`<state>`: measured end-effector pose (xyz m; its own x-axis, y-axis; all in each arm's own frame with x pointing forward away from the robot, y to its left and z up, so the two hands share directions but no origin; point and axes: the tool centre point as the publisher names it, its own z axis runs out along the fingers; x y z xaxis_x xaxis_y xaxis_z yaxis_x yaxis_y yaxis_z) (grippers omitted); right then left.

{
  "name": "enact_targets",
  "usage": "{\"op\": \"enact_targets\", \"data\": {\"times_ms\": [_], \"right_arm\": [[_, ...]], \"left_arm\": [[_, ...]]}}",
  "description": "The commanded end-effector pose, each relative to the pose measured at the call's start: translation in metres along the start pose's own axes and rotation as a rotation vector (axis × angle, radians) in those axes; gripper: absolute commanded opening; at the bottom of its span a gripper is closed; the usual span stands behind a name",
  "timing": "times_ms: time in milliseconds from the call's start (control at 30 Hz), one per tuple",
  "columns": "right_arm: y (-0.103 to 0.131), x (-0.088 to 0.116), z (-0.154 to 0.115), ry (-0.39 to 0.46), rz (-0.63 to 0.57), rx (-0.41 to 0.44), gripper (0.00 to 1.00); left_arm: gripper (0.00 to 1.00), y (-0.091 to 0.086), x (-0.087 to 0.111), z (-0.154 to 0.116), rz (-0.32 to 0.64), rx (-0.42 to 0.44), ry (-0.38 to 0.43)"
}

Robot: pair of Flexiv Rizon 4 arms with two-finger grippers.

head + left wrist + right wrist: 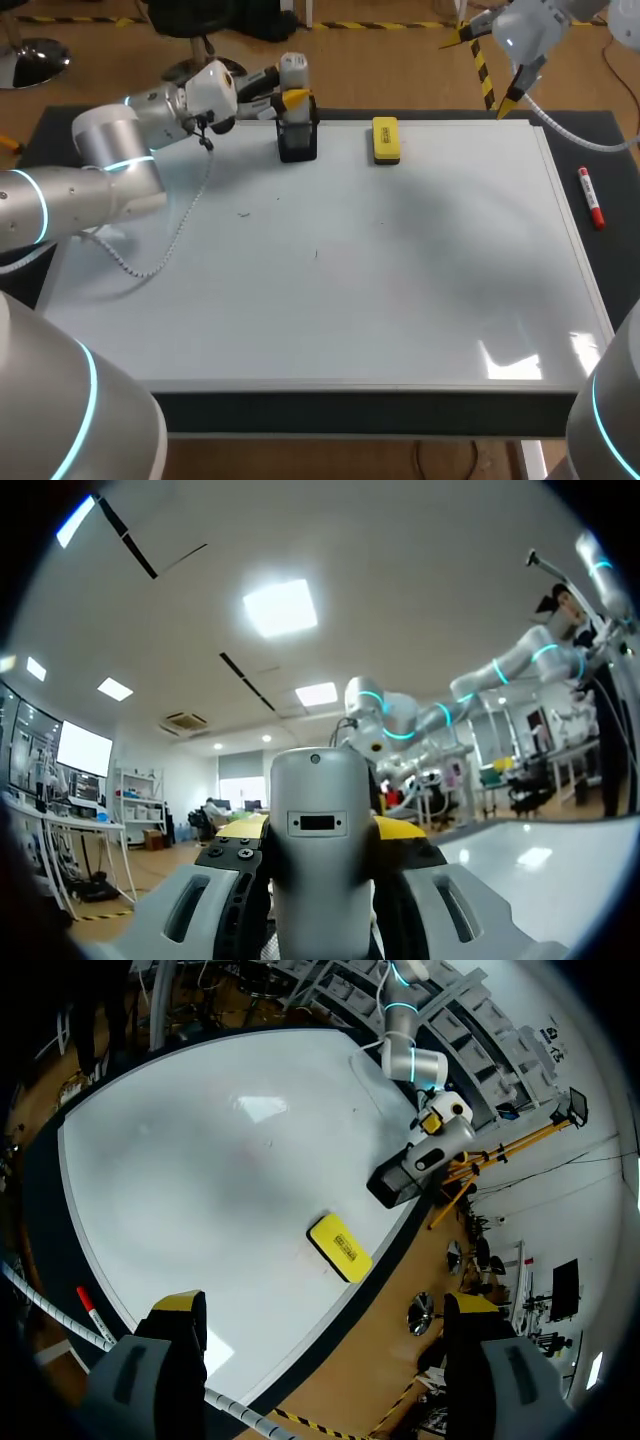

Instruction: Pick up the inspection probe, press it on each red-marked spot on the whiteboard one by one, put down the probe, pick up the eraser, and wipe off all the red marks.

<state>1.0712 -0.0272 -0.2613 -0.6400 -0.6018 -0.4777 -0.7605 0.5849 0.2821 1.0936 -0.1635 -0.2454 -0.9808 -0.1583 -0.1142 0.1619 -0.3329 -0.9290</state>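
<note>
Close before left wrist lens, grey probe (318, 780) clamped from both sides between yellow-tipped fingers of left hand (322, 830). From head view: stands upright at black holder (298, 142), upper middle of frame, on whiteboard's (380, 290) far edge. Yellow eraser (385, 140) just right of holder. Right hand (324, 1304) spread wide, gripping nothing, upper right of frame. Red marker (591, 197) on dark counter (612, 250), right edge of frame.

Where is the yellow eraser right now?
In the head view, the yellow eraser lies flat along the whiteboard's far edge, a little right of the black holder with the probe; nothing touches it.
</note>
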Motion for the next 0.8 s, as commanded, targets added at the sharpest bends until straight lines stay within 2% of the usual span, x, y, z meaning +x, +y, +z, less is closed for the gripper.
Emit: {"op": "enact_targets", "data": {"times_ms": [33, 800], "right_arm": [[-0.0002, -0.0006, -0.0007, 0.006, -0.002, 0.002, 1.00], [-0.0002, -0.0006, -0.0007, 0.006, -0.002, 0.002, 1.00]], "left_arm": [[0.00, 0.0065, -0.0021, 0.0003, -0.002, 0.011, 0.007], [0.00, 0.0152, -0.0022, -0.0057, -0.005, 0.012, 0.005]]}}
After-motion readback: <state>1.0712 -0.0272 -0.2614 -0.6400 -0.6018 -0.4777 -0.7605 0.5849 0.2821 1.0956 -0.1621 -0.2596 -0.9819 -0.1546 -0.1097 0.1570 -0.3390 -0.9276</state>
